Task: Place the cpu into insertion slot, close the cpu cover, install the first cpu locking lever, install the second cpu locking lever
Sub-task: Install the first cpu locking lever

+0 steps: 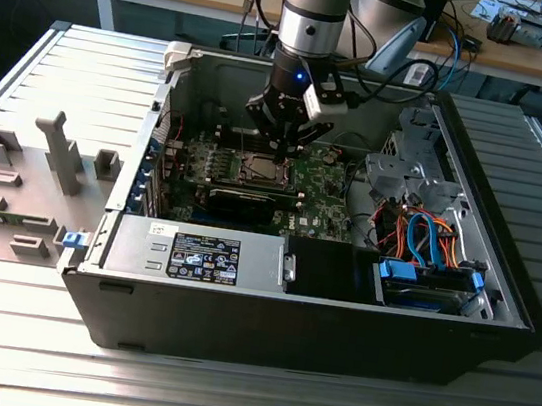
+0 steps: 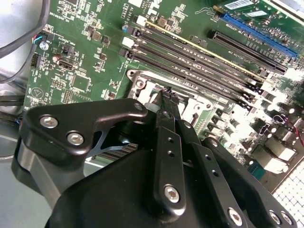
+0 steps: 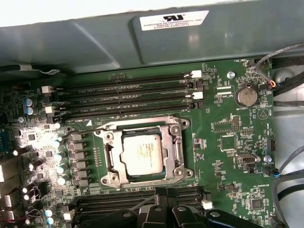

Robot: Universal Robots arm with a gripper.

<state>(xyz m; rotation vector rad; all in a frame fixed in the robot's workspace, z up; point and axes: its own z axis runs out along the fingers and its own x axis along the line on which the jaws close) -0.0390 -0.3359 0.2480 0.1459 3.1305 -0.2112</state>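
Observation:
The cpu (image 3: pixel 140 153), a silver-grey square, lies in the insertion slot (image 3: pixel 105 137) on the green motherboard. The silvery cpu cover (image 3: pixel 174 151) lies flat around it, and the chip shows through its window. In the exterior view my gripper (image 1: pixel 285 142) hangs inside the open computer case just above the insertion slot (image 1: pixel 259 168). In the second wrist view the black fingers meet in a narrow tip, so the gripper (image 2: pixel 166 93) is shut, with nothing visible between them. That tip stands right at the insertion slot's metal rim (image 2: pixel 142 88). The gripper (image 3: pixel 161 207) also shows beside the slot's edge.
Long black memory slots (image 3: pixel 123 97) run beside the socket, next to the case wall (image 3: pixel 142 42). Blue and orange cables (image 1: pixel 418 234) and a drive bay fill the case at the exterior view's right. Grey fixtures (image 1: pixel 61 148) stand on the table at the left.

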